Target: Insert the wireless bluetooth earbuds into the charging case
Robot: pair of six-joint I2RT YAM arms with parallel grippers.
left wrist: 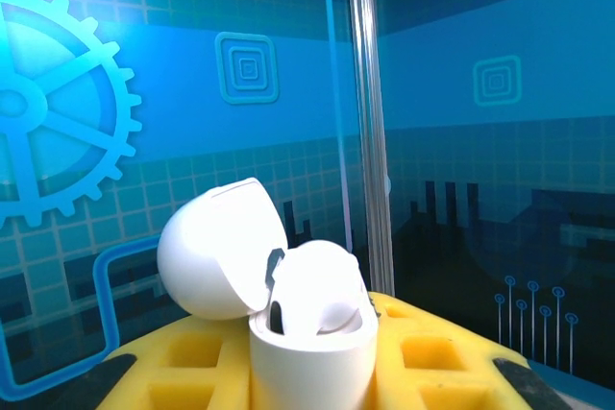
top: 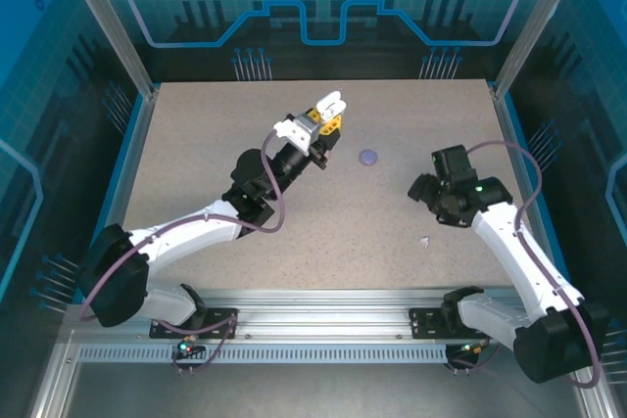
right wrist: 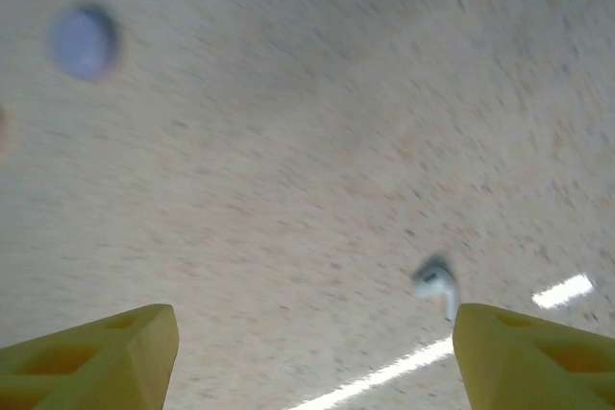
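While your left gripper (top: pixel 328 111) clamped the open case (left wrist: pixel 312 333), your right gripper (right wrist: pixel 312 357) hung, jaws apart, near the earbud (right wrist: pixel 434 281); next it needed lowering and centring.

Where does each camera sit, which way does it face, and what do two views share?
Top external: above, behind the robot, looking down on the table; both arms show.
Left wrist: on the left arm, facing the blue wall; the left gripper clamps the open white charging case.
Right wrist: on the right arm, looking down at the table; open right gripper and a white earbud show.
Shared: top and right wrist show that earbud and a purple disc.
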